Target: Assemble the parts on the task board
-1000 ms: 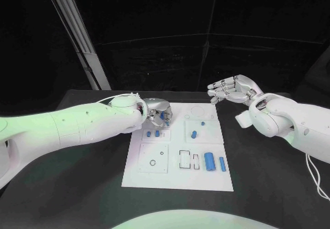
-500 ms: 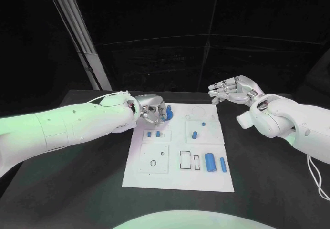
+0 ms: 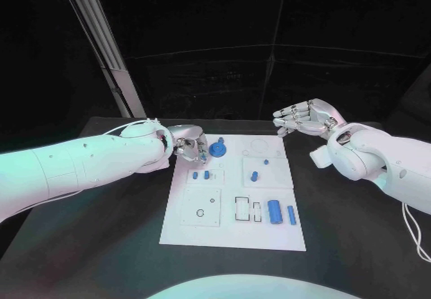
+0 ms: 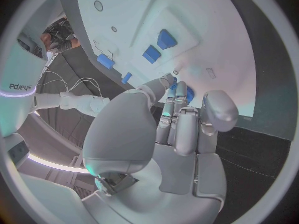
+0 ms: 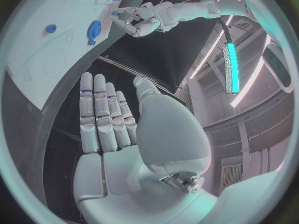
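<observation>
The left robot hand point(image 3: 190, 147) is holding a small blue piece beside the blue gear point(image 3: 219, 149) on the task board point(image 3: 232, 233). It should be placing the small blue piece. The right robot hand point(image 3: 304, 117) is waiting open.

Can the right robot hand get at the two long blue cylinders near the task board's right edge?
Probably yes. The right robot hand hangs open beyond the white task board, and the two long blue cylinders lie uncovered, with the left robot hand off at the blue gear.
</observation>
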Robot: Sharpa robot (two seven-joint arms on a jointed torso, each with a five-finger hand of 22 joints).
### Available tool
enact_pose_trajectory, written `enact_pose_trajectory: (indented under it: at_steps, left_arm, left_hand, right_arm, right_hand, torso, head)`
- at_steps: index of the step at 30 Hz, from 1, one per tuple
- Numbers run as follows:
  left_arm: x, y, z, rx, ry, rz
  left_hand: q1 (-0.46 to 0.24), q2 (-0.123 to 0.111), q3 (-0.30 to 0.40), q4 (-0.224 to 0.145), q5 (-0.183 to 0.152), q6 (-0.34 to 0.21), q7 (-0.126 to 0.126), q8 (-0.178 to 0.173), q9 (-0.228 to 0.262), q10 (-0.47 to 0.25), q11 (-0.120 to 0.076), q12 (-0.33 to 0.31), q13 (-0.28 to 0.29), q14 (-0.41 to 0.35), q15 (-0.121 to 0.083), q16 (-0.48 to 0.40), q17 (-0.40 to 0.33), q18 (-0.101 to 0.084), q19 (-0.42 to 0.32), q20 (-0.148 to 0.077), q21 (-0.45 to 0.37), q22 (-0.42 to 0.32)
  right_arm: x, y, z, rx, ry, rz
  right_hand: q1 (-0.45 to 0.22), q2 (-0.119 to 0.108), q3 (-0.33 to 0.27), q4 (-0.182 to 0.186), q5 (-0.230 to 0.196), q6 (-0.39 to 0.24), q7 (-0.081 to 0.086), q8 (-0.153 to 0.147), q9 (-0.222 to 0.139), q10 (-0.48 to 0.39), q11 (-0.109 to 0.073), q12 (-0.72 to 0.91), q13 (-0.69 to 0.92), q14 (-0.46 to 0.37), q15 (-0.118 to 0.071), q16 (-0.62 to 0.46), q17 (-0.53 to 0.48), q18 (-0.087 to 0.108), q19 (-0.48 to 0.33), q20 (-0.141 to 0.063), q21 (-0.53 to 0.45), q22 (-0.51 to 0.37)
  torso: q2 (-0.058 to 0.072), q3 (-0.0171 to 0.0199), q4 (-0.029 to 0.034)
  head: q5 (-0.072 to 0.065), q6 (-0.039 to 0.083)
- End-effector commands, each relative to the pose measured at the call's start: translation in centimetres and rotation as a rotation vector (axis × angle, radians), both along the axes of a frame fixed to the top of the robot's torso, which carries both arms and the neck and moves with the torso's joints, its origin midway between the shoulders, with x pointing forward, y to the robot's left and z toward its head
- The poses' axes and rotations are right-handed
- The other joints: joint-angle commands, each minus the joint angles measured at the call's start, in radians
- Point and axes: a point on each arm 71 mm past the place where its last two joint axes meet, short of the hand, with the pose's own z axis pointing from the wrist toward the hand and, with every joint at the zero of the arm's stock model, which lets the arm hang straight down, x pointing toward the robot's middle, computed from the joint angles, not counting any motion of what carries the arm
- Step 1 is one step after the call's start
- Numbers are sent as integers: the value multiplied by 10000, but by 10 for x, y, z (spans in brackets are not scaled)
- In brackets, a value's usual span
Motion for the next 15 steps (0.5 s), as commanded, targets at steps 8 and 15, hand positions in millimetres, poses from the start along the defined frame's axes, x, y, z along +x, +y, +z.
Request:
enact_pose_trajectory:
  at_steps: [8,15]
  left_arm:
    - [2,2,-5,414,759,203]
    - [3,-1,-6,467,810,202]
  left_hand:
    - [-152,-32,-79,53,-25,17,-7,-107,1,66,-9,-115,-22,280,-32,-20,-5,-54,14,-47,-29,-38]
    - [-163,-35,-86,56,-26,13,-8,-117,0,63,-8,-128,-23,278,-32,-23,-13,-53,11,-47,-36,-43]
  right_arm:
    - [0,1,2,56,-79,103]
    - [0,2,2,62,-80,123]
  right_hand:
    - [1,114,-48,-27,44,-51,10,-5,14,-40,4,20,-11,-80,-9,0,-10,106,8,38,-66,-11]
    - [1,114,-48,-27,44,-51,10,-5,14,-40,4,20,-11,-80,-9,0,-10,106,8,38,-66,-11]
  torso:
    - [0,6,1]
    - [9,1,-6]
  head:
    - [4,-31]
    - [7,-20]
